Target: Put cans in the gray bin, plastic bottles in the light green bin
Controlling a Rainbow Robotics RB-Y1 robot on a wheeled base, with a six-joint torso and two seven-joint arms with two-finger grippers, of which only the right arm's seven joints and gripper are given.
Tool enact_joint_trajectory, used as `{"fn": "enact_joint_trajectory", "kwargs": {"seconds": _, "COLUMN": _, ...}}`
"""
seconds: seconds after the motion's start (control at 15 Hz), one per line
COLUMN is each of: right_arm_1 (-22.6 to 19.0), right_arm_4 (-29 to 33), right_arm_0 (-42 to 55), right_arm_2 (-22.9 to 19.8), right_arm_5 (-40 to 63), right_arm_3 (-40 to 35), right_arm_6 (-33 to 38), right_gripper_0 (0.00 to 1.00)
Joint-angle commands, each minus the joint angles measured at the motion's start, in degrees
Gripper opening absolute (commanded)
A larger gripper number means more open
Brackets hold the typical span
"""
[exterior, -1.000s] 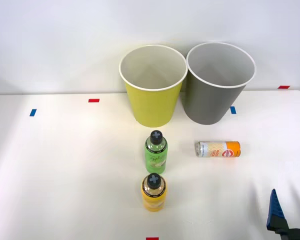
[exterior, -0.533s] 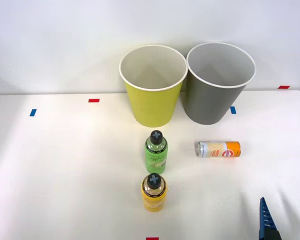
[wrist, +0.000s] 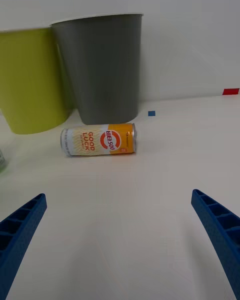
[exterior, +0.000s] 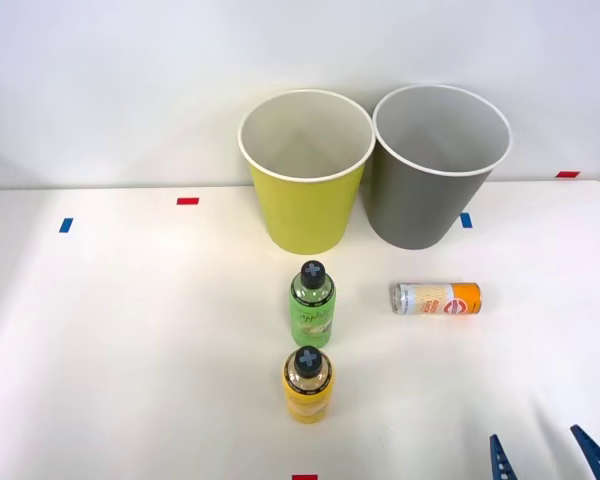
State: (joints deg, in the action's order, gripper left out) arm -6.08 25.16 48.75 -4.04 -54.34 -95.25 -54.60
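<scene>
At the table's [exterior: 100, 340] near edge, toward its right corner, the right gripper [exterior: 546, 456] holds its ribbed blue fingers [wrist: 220, 230] wide apart, empty. Mid-table stand the yellow bottle [exterior: 307, 385] and, beyond it, the green bottle [exterior: 311, 304], both black-capped plastic. Right of them a slim orange can [exterior: 435, 298] lies sideways; the wrist view reads "GOOD LUCK". At the far edge, the tapered green bin [exterior: 305, 170] and gray bin [exterior: 438, 164] show pale insides.

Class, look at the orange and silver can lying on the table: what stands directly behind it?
Behind the orange can stands the gray bin, with the light green bin beside that. The gray bin's outer wall and pale inner wall show; its bottom is hidden, so any contents cannot be seen.
</scene>
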Motion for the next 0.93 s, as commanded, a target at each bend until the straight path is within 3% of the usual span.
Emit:
{"fn": "enact_joint_trajectory", "kwargs": {"seconds": 0.07, "right_arm_1": 0.6, "right_arm_4": 1.7, "right_arm_0": 0.9, "right_arm_2": 0.1, "right_arm_5": -5.1, "right_arm_3": 2.2, "right_arm_6": -5.7, "right_gripper_0": 1.00}}
{"fn": "enact_joint_trajectory", "kwargs": {"seconds": 0.33, "right_arm_1": 3.1, "right_arm_4": -2.4, "right_arm_0": 5.3, "right_arm_2": 3.6, "right_arm_5": -5.6, "right_arm_3": 2.2, "right_arm_6": -13.3, "right_gripper_0": 1.00}}
{"fn": "enact_joint_trajectory", "kwargs": {"seconds": 0.6, "right_arm_1": 3.3, "right_arm_4": -9.1, "right_arm_0": 8.1, "right_arm_2": 7.9, "right_arm_5": -6.0, "right_arm_3": 2.2, "right_arm_6": -14.1, "right_gripper_0": 1.00}}
{"fn": "enact_joint_trajectory", "kwargs": {"seconds": 0.93, "right_arm_1": 3.1, "right_arm_4": -11.4, "right_arm_0": 8.5, "right_arm_2": 7.8, "right_arm_5": -6.2, "right_arm_3": 3.8, "right_arm_6": -14.7, "right_gripper_0": 1.00}}
